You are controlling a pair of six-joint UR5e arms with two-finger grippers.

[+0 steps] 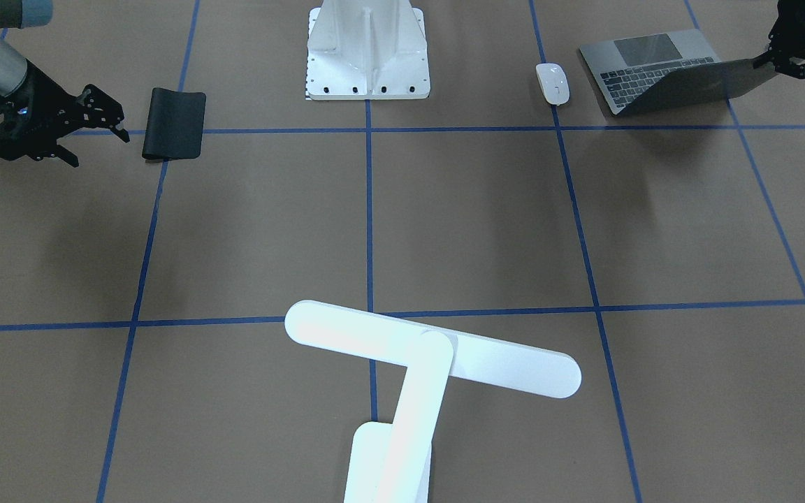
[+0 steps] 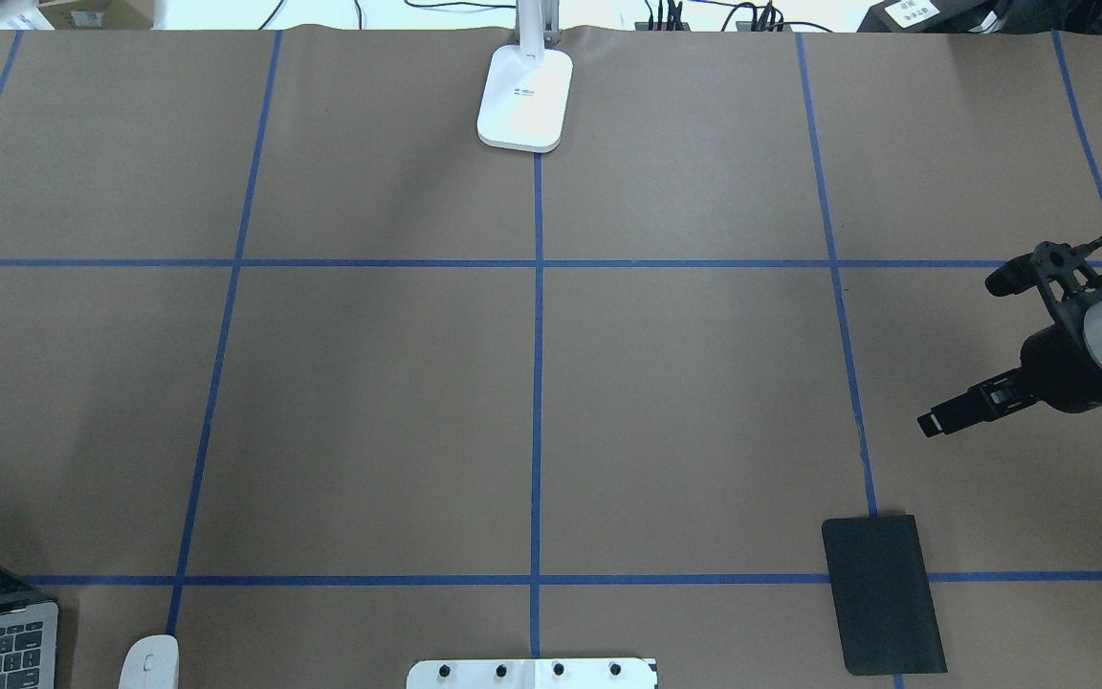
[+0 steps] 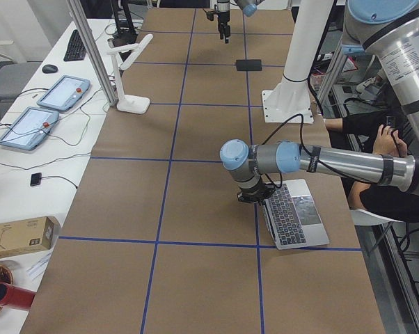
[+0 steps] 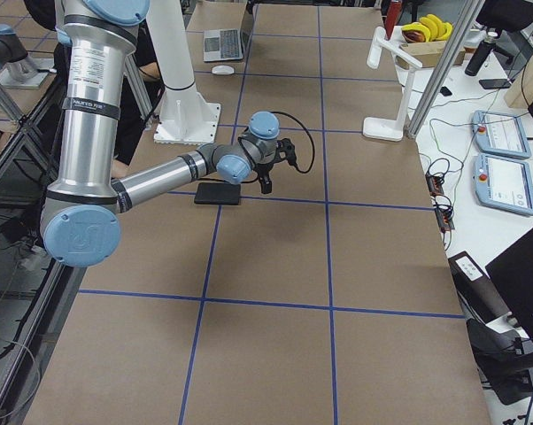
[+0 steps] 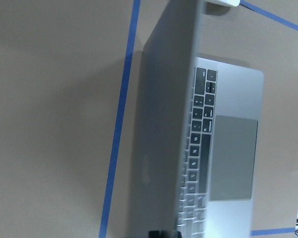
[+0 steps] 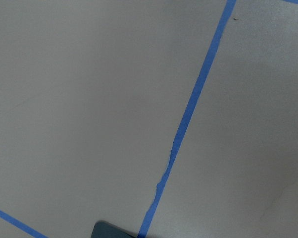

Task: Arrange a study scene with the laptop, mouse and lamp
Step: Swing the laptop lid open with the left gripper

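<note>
As left tool grips it, laptop (ajar)

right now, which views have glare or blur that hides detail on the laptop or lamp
Front-facing view: the lamp is washed out to flat bluish white. Left wrist view: the laptop lid is close and soft, its keys blurred. Overhead view: sharp, but the laptop is cropped at the corner.
</note>
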